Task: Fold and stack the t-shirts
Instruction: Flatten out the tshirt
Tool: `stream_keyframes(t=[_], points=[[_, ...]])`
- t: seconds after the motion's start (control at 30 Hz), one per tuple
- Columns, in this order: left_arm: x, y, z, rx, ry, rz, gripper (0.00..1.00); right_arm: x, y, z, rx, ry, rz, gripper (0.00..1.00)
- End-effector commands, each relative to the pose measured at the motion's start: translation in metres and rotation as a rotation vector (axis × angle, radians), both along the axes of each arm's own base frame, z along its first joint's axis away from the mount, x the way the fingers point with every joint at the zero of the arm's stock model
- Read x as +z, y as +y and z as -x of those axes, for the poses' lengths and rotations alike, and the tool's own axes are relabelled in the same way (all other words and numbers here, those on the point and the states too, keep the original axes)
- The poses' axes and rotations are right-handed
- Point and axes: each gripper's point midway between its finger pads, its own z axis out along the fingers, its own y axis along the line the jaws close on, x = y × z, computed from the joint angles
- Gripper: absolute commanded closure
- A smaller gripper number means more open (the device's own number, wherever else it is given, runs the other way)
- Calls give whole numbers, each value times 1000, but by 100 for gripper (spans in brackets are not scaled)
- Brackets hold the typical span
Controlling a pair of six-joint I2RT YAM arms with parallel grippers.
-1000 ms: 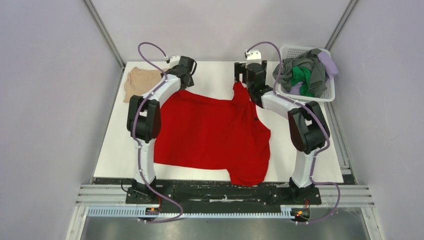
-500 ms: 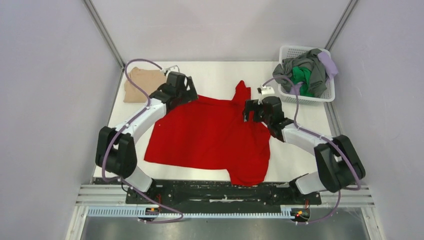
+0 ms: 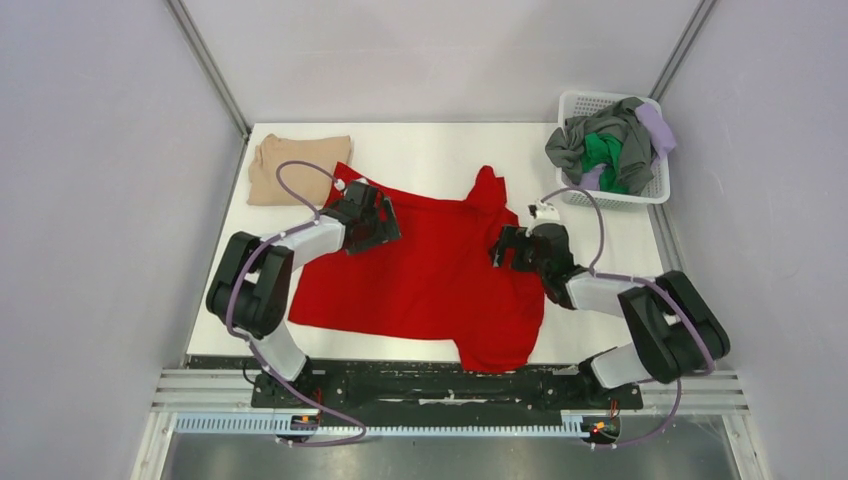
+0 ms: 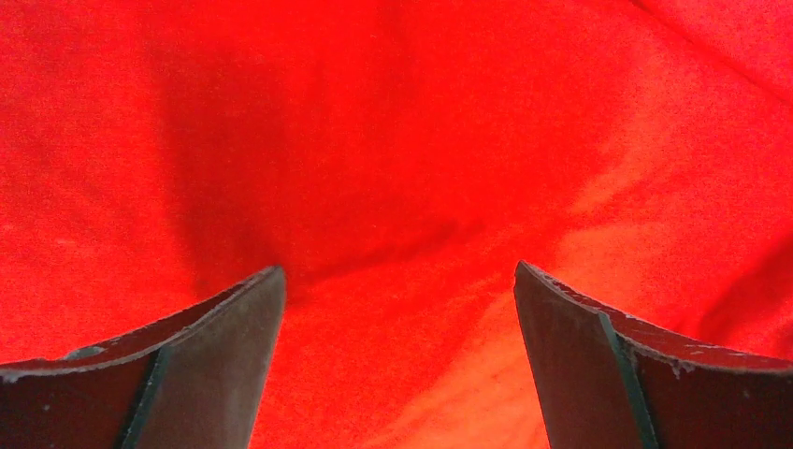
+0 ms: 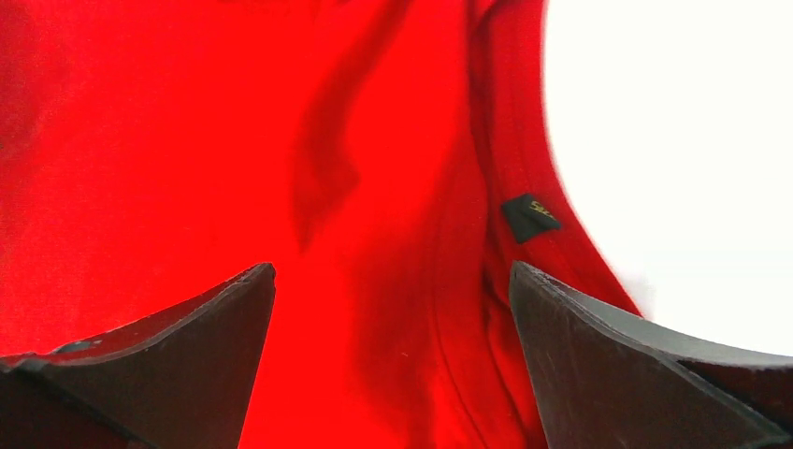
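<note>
A large red t-shirt (image 3: 430, 280) lies spread over the middle of the white table (image 3: 430, 150), one sleeve pointing to the far side. My left gripper (image 3: 383, 222) hovers open over its far left part; only red cloth (image 4: 421, 140) shows between the fingers of the left gripper (image 4: 397, 269). My right gripper (image 3: 505, 248) hovers open over the shirt's right edge. In the right wrist view the gripper (image 5: 391, 267) is above the red cloth (image 5: 234, 140), close to the hem with a small dark label (image 5: 530, 217). A folded beige t-shirt (image 3: 295, 170) lies at the far left.
A white mesh basket (image 3: 620, 198) at the far right corner holds crumpled grey (image 3: 610, 125), green (image 3: 600, 150) and lavender (image 3: 655, 128) shirts. Bare white table (image 5: 673, 140) shows to the right of the red shirt. Grey walls close in the sides and back.
Both arms have drawn back from the far edge toward me and lowered over the red shirt. The shirt's far left corner now lies farther out, beside the beige shirt.
</note>
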Motion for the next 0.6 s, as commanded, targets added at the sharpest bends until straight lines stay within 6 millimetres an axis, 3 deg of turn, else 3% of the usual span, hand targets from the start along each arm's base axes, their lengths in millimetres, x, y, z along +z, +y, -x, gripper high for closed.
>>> stream_keyframes(t=[0.0, 0.13, 0.37, 0.47, 0.57], points=[[-15, 3, 11, 68, 34, 37, 0, -43, -71, 49, -249, 142, 109, 1], [-25, 3, 37, 77, 79, 77, 0, -41, -114, 70, -370, 147, 174, 1], [-38, -12, 113, 23, 196, 172, 0, -48, -141, 98, -435, 169, 228, 1], [-28, -19, 134, 5, 188, 209, 0, -34, -141, 91, -424, 119, 223, 1], [-1, -19, 128, -10, 110, 215, 0, 5, -136, 68, -392, 13, 215, 1]])
